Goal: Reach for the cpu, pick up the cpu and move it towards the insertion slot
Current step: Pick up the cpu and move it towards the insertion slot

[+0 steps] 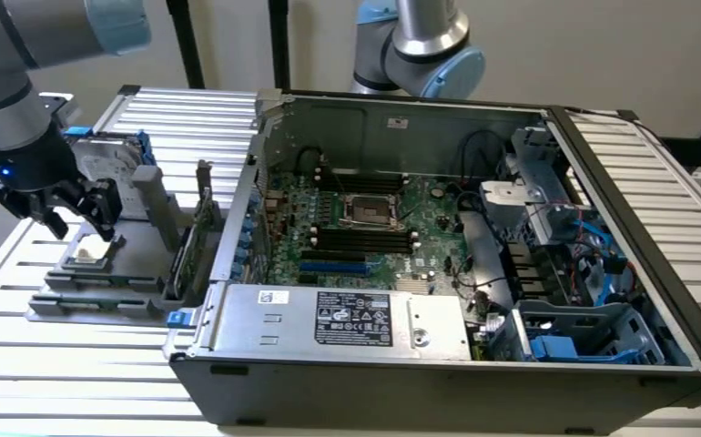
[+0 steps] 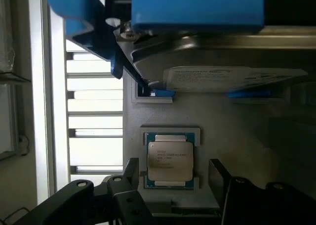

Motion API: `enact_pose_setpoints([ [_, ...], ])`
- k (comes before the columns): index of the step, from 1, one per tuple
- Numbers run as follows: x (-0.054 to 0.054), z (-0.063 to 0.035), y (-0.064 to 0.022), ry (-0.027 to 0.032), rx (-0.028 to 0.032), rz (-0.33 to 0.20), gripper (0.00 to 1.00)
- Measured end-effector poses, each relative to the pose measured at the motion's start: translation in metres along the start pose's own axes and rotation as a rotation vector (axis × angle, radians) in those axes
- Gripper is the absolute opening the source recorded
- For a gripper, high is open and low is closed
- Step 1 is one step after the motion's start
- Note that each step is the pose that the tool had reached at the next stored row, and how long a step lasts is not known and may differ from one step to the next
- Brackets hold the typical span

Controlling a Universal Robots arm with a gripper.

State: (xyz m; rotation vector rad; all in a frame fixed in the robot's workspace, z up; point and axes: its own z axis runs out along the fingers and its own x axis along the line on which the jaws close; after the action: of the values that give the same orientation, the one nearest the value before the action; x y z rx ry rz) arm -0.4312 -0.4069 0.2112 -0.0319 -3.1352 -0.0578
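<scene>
Slatted metal table (image 1: 71, 382) carries an open computer case (image 1: 648, 214) and, at the exterior view's left, a grey holder tray (image 1: 98, 293). The cpu (image 1: 91, 249) lies flat in a square recess of that tray, silvery top up, with printed text visible on it in the wrist view (image 2: 170, 159). The gripper (image 1: 81, 223) hangs directly above the chip, its black fingers (image 2: 132, 169) spread wide apart, one on each side of the cpu and not touching it. Just beyond the chip on the tray stands a hard drive (image 1: 102, 155) in a blue frame. Inside the case, the motherboard's cpu socket (image 1: 371, 209) sits open, well apart from the gripper.
</scene>
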Motion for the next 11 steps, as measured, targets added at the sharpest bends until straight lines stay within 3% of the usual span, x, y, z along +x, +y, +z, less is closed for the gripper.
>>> enact_pose_setpoints([
  [11,0.000,0.0159,-0.0006,-0.0013,0.0025,0.000,0.67],
])
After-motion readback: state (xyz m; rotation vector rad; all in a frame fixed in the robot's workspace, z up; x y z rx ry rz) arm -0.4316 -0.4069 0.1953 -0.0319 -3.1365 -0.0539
